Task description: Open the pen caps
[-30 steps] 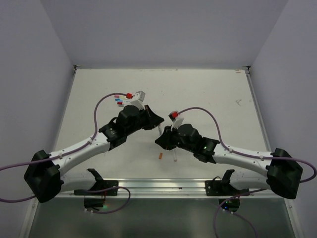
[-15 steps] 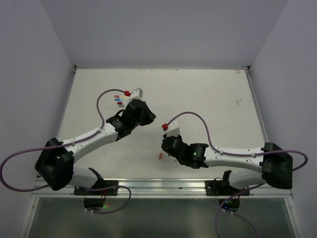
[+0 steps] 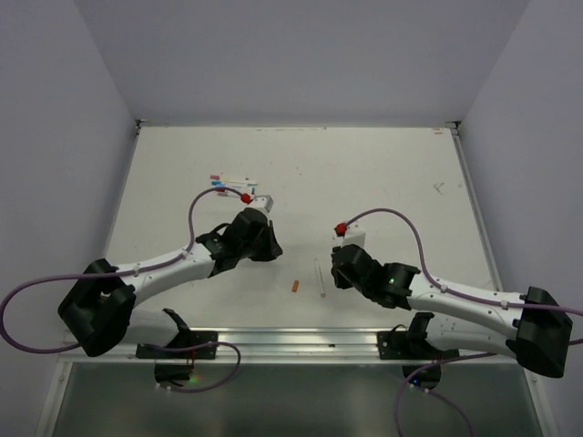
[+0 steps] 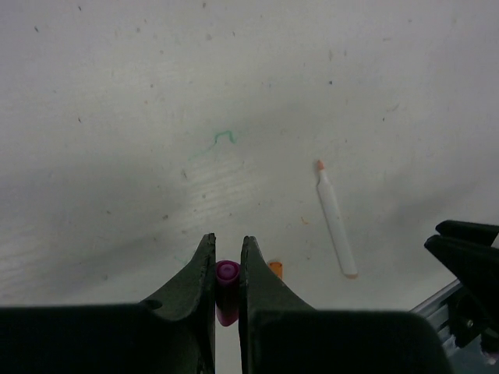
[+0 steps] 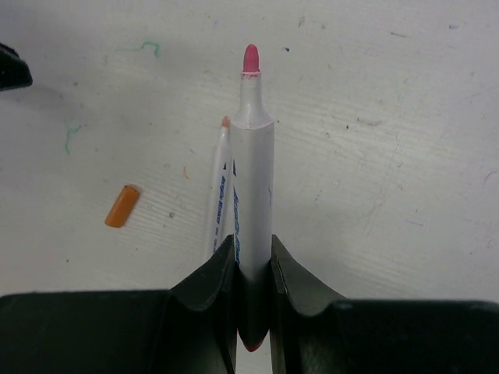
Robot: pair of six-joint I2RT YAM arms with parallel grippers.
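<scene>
My left gripper (image 4: 227, 240) is shut on a purple pen cap (image 4: 227, 274), held just above the table; in the top view it (image 3: 266, 246) is left of centre. My right gripper (image 5: 253, 240) is shut on a white pen (image 5: 253, 171) with a bare pink tip, pointing away from the camera; in the top view it (image 3: 337, 273) is right of centre. An orange cap (image 3: 294, 286) and a white orange-tipped pen (image 3: 321, 278) lie on the table between the grippers. Both also show in the left wrist view, cap (image 4: 275, 269) and pen (image 4: 334, 222).
More white pens (image 3: 232, 175) and small coloured caps (image 3: 219, 187) lie at the back left. A metal rail (image 3: 291, 341) runs along the near edge. White walls close off the table on three sides. Green pen marks (image 4: 222, 139) stain the surface.
The two grippers were close together; they have pulled apart, the left back to the left with the purple cap, the right to the right with the uncapped pen.
</scene>
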